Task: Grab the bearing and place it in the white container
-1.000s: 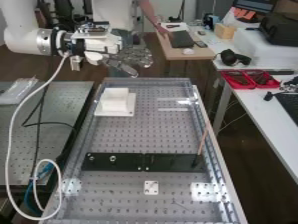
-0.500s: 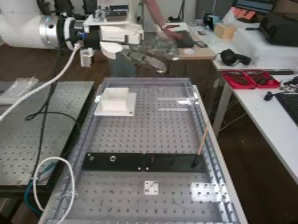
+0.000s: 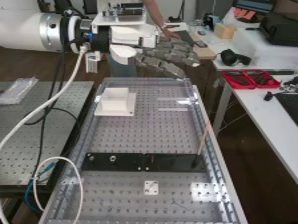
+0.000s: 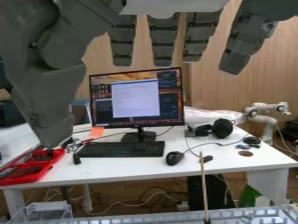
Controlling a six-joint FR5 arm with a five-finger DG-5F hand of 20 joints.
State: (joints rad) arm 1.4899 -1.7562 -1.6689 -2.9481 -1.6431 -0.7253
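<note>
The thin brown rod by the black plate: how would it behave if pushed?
The rod looks stiff, since it runs straight. Being so thin, it is probably light. Tall and slender, it may tip if pushed near its top.

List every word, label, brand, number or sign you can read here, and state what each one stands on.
None can be read.
Monitor: any text is too small to read.
Keyboard: key markings too small to read.
Orange slips: any writing is too small to read.
White container: no lettering can be made out.
Black plate: no lettering can be made out.
</note>
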